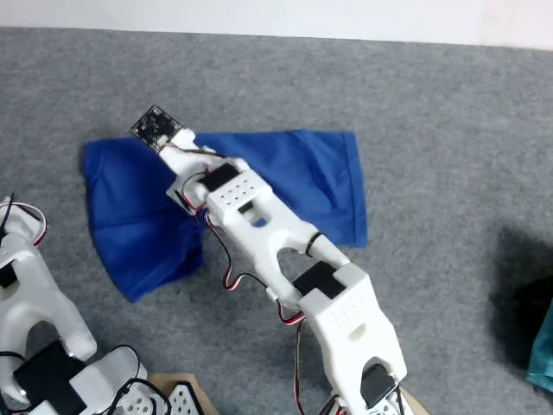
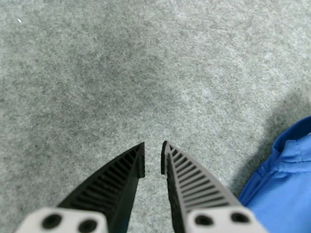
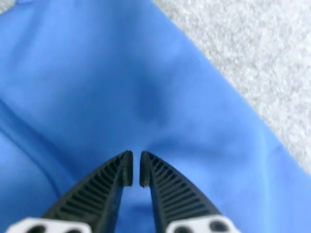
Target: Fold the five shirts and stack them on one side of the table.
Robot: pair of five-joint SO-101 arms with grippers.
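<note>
1. The blue shirt [image 1: 294, 173] lies left of centre on the grey table [image 1: 432, 86]. It is partly folded, with its near-left part bunched.
2. The right gripper [image 3: 136, 170] is low over the shirt. Its jaws are almost together with only a slit between them, and no cloth is visibly pinched.
3. The left gripper [image 2: 153, 158] is over bare table with a narrow gap between its jaws and holds nothing. The shirt's edge is just beside it.
4. Handling, as a judgement: the shirt is light, soft and limp. It will sag and crease, and on the rough table surface it is likely to drag rather than slide. Best to take it at a hem or a corner, pinching one layer.
5. The high view shows most of the shirt's outline and a teal cloth [image 1: 543, 350] at the right edge. The jaws are hidden there under the arm.
6. The wrist views show how the jaws stand, and the right wrist view also shows smooth fabric under the tips.
</note>
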